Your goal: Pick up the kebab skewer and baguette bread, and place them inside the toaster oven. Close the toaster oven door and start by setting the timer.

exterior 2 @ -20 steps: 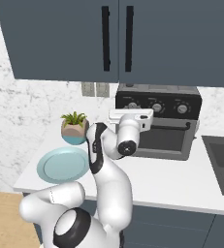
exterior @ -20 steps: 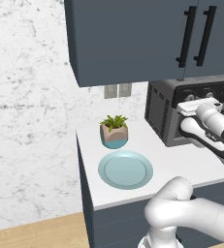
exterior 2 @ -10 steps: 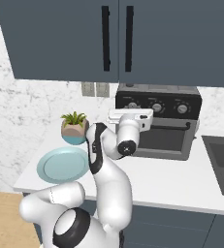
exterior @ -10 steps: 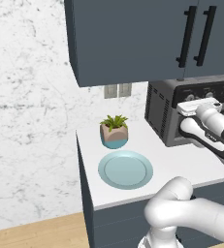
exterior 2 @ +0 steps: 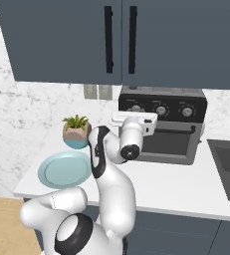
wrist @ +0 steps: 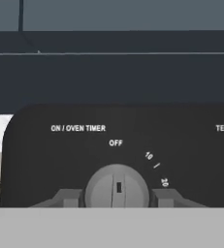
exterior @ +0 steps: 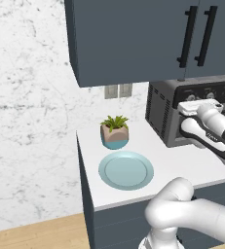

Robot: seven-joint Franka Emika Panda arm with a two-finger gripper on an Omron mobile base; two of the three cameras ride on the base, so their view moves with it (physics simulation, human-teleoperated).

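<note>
You have the oven (exterior 2: 162, 129) at the back of the counter (exterior 2: 186, 184) under the dark wall cabinets (exterior 2: 136, 40) — a boxy dark grey unit with a vented side (exterior: 159, 113) and a black top panel carrying three silver knobs. Its door (exterior 2: 169, 143) stands shut, with the bar handle (exterior 2: 178, 131) running along the upper edge of the glass.

In the hand view you see the left end of that panel up close, printed "ON / OVEN TIMER". The timer knob (wrist: 117, 189) is round and grey, with a dark pointer mark aimed up at "OFF"; marks for 10 and 20 curve off to its right.

Your gripper (wrist: 117, 197) sits right at this knob, one finger (wrist: 67, 197) on each side of it. The fingers are partly spread and bracket the knob closely; you cannot tell whether the pads actually press on it.

From the base views, the white hand (exterior 2: 134, 130) is raised in front of the panel's left end and covers that knob, and the arm (exterior 2: 106, 159) crosses before the oven's left edge.

To the left of the oven you have a small plant (exterior: 115, 131) in a pot near the wall, and just in front of it a pale blue plate (exterior: 126, 170). A sink (exterior 2: 228, 167) lies to the oven's right. Two wall outlets (exterior 2: 97, 91) sit above the plant.
</note>
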